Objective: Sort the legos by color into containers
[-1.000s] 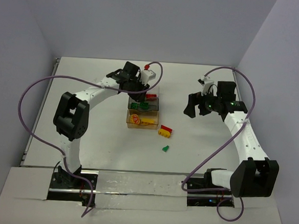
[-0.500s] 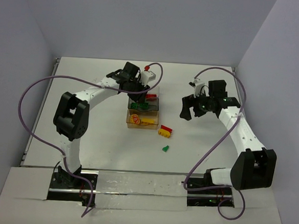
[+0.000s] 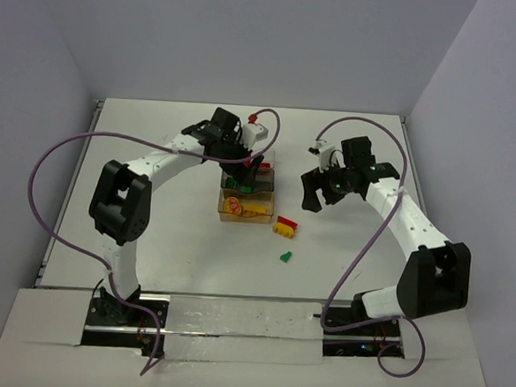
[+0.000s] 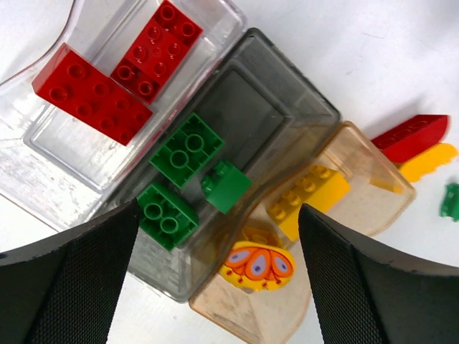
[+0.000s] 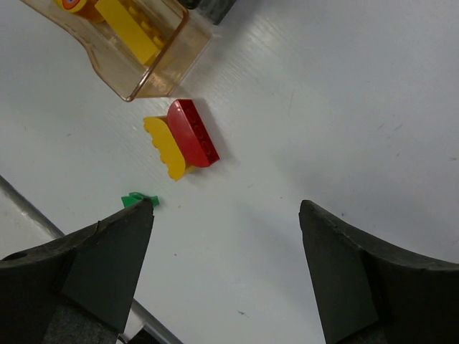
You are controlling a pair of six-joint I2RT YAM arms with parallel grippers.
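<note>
From the top camera: white table (image 3: 149, 230), pale lilac walls (image 3: 251, 42) boxing in three sides, shiny strip (image 3: 240, 321) along the near edge by the arm bases. Purple cables (image 3: 56, 170) looping off both arms. Three trays in a tight row mid-table: clear tray (image 3: 271, 159) farthest, grey tray (image 3: 251, 185) in the middle, amber tray (image 3: 244, 208) nearest. Left gripper (image 3: 248, 168) parked right over the clear and grey ones, hiding most of the clear tray, so can't really read the contents from up here. Right gripper (image 3: 312, 193) off to the right of the row, above the table, touching nothing. Red-and-yellow stack (image 3: 286, 224) loose on the table just beside the amber tray, small green piece (image 3: 285, 257) a bit nearer.

Left wrist next: looking down at a slant between two black fingers (image 4: 64, 287), spread wide, nothing in between. Two red bricks (image 4: 90, 93) in the clear tray, three green bricks (image 4: 188, 149) in the grey one, a yellow brick (image 4: 308, 202) plus a round orange piece (image 4: 258, 264) with some butterfly-ish print in the amber. Green piece chopped off by the right edge.

Right wrist: fingers (image 5: 373, 279) wide apart too, gripping nothing, white table below. Stack lying just beside the amber tray's corner. Green piece half tucked behind the left-hand finger. Amber tray and only a corner of the grey tray at the top edge.
</note>
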